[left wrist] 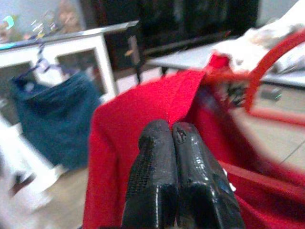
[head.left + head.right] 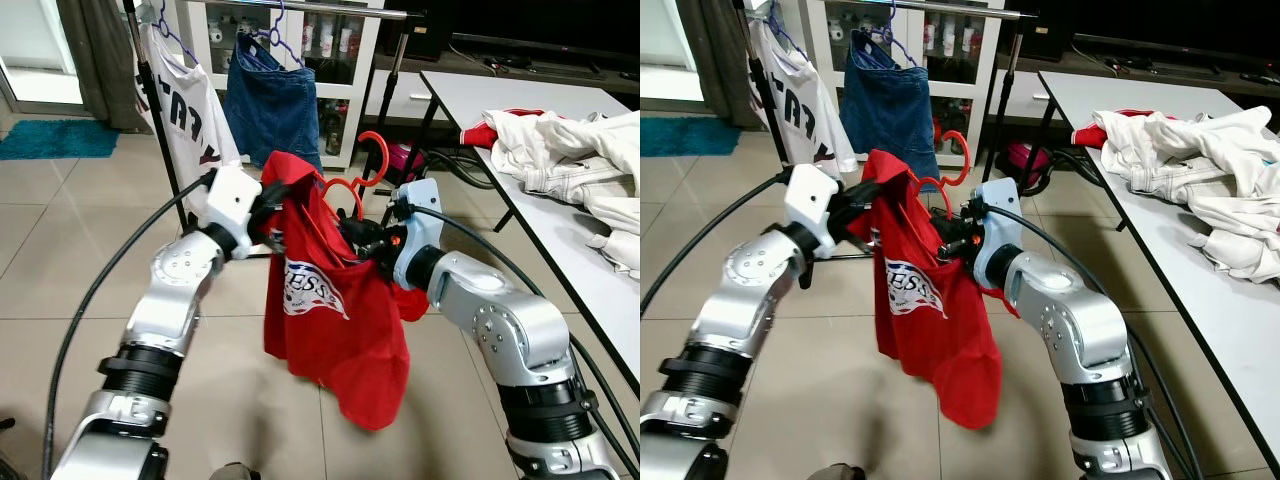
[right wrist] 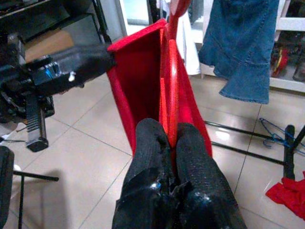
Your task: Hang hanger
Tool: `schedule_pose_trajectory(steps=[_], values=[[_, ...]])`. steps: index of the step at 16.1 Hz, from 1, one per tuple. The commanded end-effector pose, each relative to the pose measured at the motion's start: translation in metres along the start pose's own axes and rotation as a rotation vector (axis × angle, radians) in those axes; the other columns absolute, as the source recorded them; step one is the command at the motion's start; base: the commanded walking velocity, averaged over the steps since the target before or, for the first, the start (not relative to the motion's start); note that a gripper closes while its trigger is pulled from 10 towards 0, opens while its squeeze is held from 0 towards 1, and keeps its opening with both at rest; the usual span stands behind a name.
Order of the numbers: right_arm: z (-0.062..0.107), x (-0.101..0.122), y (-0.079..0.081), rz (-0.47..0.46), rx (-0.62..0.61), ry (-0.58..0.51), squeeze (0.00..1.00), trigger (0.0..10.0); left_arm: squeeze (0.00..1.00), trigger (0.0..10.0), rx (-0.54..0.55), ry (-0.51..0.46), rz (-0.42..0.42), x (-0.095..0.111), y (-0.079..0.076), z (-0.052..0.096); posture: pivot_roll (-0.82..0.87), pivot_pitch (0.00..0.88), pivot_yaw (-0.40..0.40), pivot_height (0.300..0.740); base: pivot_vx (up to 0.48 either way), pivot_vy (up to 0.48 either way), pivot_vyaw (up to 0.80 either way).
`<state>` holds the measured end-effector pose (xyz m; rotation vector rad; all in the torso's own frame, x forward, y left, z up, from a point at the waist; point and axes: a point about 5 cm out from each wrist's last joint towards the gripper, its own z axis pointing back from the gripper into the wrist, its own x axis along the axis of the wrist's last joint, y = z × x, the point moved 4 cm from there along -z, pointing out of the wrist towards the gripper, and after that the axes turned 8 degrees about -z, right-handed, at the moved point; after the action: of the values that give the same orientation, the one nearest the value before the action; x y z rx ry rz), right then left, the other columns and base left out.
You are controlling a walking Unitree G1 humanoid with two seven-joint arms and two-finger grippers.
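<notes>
Two tools clenched, left tool (image 1: 172,138) on one red shirt (image 2: 335,330), right tool (image 3: 170,138) on one red hanger (image 2: 365,165).

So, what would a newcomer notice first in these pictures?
First the red T-shirt on its red hanger, held up mid-scene between the left gripper and the right gripper. Behind it stands the clothes rack with a hung denim skirt; at right, white clothes lie heaped on a table.
</notes>
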<state>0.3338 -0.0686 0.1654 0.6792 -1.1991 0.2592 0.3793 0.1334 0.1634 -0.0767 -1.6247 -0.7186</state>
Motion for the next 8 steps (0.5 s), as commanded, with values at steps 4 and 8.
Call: schedule_pose_trajectory(steps=[4,8], values=[[0.005,0.008,-0.007,-0.036,-0.017,-0.048,0.00,10.0,1.00,10.0,-0.051,-0.038,0.165,0.000,-0.006,0.012,-0.10,0.000,-0.070,0.740,0.000,0.000,0.00],[0.007,0.004,-0.015,-0.043,-0.079,-0.079,0.00,10.0,1.00,10.0,-0.075,-0.087,0.270,0.009,-0.016,0.019,-0.09,0.000,-0.073,0.740,0.000,0.000,0.00]])
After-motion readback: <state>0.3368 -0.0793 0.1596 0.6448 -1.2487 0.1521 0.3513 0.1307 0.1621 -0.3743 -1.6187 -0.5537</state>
